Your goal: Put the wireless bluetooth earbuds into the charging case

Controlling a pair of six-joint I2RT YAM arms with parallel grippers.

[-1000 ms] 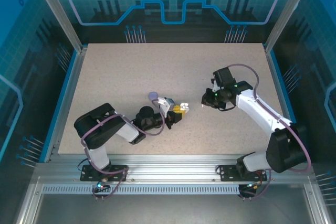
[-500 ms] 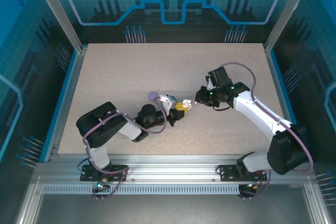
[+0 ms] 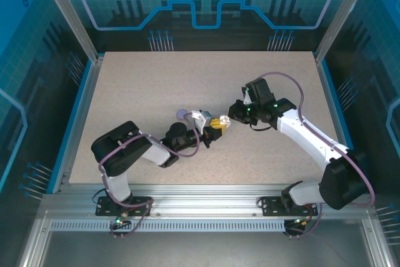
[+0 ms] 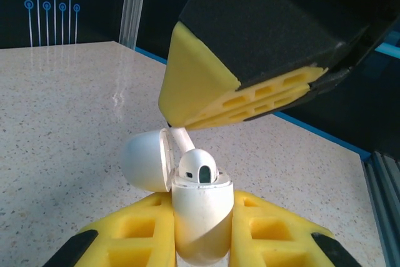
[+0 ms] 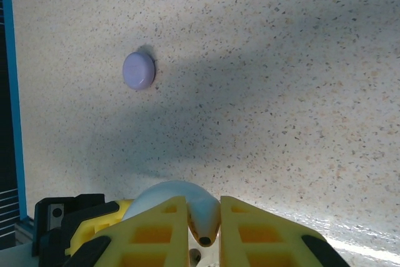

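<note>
Worktop of speckled beige stone (image 3: 137, 85) carries the job. Left tool (image 4: 203, 212) is clamped on the white oval charging case (image 4: 200, 236), its lid (image 4: 145, 161) swung open. Right tool (image 5: 203, 209) pinches a white stemmed earbud (image 5: 205, 223) just above that case's opening. A round pale purple case (image 5: 139, 70) lies apart on the worktop. One seated white earbud (image 4: 199, 168) occupies the charging case. Judged partly done, with this insertion pending.

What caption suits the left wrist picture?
Right gripper holds a white earbud at the open case gripped by the left gripper.

No readable text, label, brand or number appears on anything.
</note>
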